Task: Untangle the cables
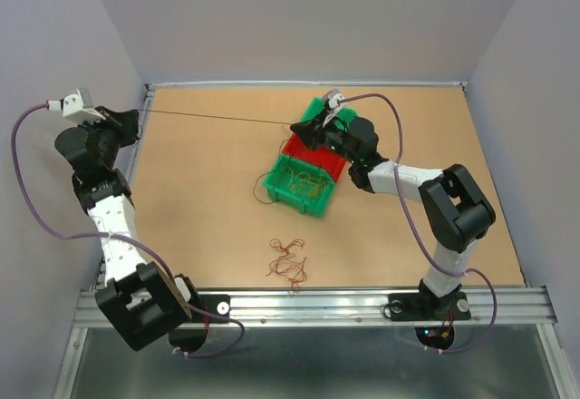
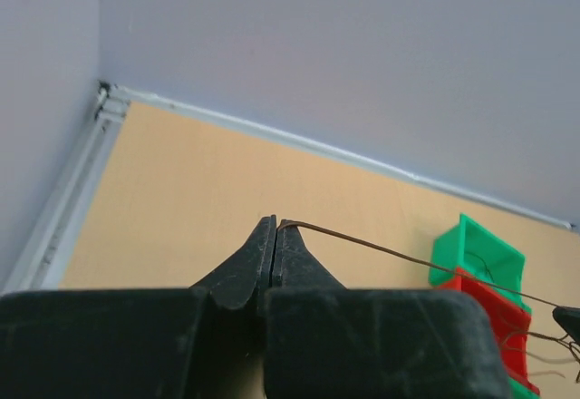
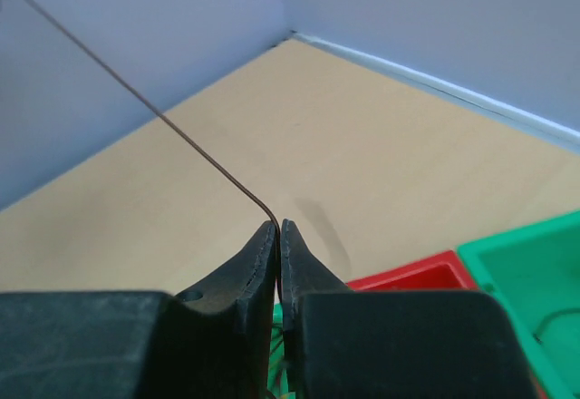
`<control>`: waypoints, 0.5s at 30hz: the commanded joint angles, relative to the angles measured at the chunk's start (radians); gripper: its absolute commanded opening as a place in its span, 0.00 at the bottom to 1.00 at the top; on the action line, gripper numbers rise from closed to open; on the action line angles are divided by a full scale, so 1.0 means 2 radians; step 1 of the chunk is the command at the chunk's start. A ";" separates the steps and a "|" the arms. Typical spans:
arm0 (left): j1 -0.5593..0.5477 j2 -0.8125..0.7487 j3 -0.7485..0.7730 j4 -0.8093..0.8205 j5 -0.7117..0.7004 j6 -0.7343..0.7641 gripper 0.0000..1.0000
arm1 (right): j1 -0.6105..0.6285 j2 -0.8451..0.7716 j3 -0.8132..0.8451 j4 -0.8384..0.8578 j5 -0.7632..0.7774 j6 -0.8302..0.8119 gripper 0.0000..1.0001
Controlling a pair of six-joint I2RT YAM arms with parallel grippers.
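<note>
My left gripper (image 2: 275, 236) is closed on one end of a thin dark cable (image 1: 217, 118). It stretches taut above the table (image 1: 199, 209) to my right gripper (image 3: 277, 236), clamped on it above the bins (image 1: 292, 199). It looks light, wiry and slippery, so I'd grip near the ends.

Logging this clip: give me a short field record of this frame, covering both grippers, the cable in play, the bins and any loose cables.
left gripper: shut on one end of the stretched cable, at the far-left edge of the table
right gripper: shut on its other end, by the red bin
stretched cable: thin, dark, straight between the grippers, off the table
near green bin: holds yellowish tangled cables
red-brown clump: loose on the table near the front edge, untouched
</note>
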 commanded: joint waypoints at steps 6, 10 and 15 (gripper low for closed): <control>0.014 -0.086 0.134 -0.031 -0.099 0.093 0.00 | -0.027 -0.022 0.025 -0.099 0.284 -0.013 0.09; 0.034 -0.070 0.229 -0.078 -0.141 0.104 0.00 | -0.050 -0.020 0.027 -0.112 0.314 0.016 0.09; 0.056 -0.037 0.323 -0.114 -0.171 0.107 0.00 | -0.078 -0.009 0.048 -0.124 0.338 0.031 0.08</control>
